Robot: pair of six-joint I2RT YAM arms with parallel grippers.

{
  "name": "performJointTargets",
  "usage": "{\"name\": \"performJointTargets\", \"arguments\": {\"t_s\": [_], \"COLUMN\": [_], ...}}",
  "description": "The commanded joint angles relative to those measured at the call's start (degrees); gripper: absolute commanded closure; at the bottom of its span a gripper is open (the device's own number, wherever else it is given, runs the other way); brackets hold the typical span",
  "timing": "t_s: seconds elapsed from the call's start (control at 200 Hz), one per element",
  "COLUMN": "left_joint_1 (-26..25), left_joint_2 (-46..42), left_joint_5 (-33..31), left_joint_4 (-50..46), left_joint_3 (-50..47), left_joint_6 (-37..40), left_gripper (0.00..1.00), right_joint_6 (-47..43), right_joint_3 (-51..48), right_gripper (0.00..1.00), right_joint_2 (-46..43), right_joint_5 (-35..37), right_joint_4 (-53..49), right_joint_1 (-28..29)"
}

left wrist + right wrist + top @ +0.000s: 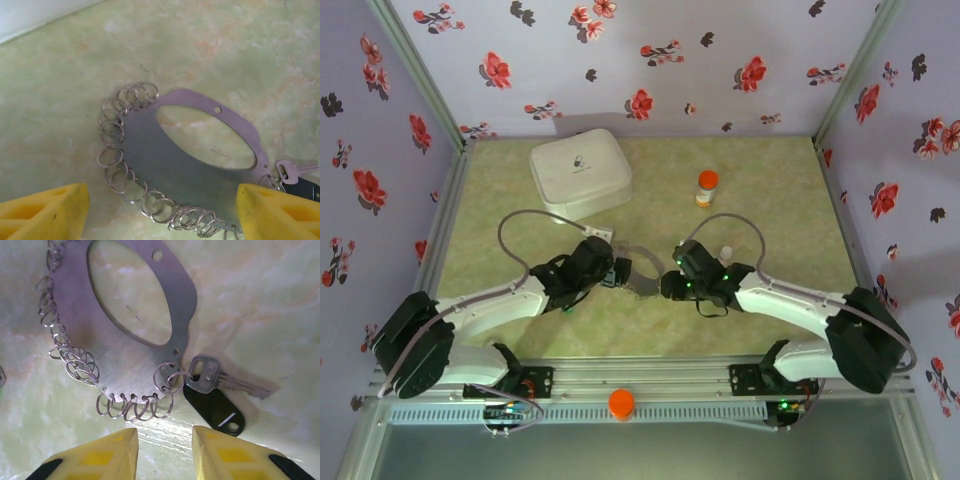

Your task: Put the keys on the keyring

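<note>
Keyring (125,352) is what you see in the upper left of the right wrist view: a flat grey metal plate with an oval cut-out, lying on the green marbled table (260,300), with thin wire rings strung along its left and bottom edges. At the plate's lower right corner, the silver key (206,374) lies with its head overlapping the end ring and its blade pointing right. Touching it from below is a black oval piece (216,409), possibly the head of a second key, though you cannot tell from this angle. Your right gripper (165,436) sits at the bottom of that frame just below the row of rings, its yellow fingers (100,457) parted by a modest gap with nothing between them. In the left wrist view, your left gripper (162,195) has its yellow fingers (45,210) spread wide in the two bottom corners, with the ringed lower edge of the keyring (165,160) lying between them but ungripped. In the top view, both grippers meet over the keyring (642,277) at the frame's centre, the left gripper (618,272) and the right gripper (670,284) facing each other. A white box (580,172) and an orange-capped bottle (706,188) stand well apart, higher up.
</note>
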Motion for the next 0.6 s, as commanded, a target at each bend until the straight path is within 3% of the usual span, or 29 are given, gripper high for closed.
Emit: {"name": "performJointTargets", "arguments": {"t_s": [0.0,0.595], "left_joint_1": [-0.54,-0.57], "left_joint_2": [1.89,2.00], "left_joint_5": [1.14,0.94], "left_joint_4": [4.47,7.57], "left_joint_3": [-1.22,-3.76], "left_joint_6": [-4.18,-5.07], "left_gripper": [0.24,0.21], "right_joint_6": [5.06,8.84], "right_joint_3": [-1.06,-5.88], "right_gripper": [0.69,0.78], "right_joint_2": [3.25,9.90], "right_joint_5": [-3.35,-7.24], "right_joint_4": [3.94,18.92], "right_joint_1": [-0.67,-2.62]}}
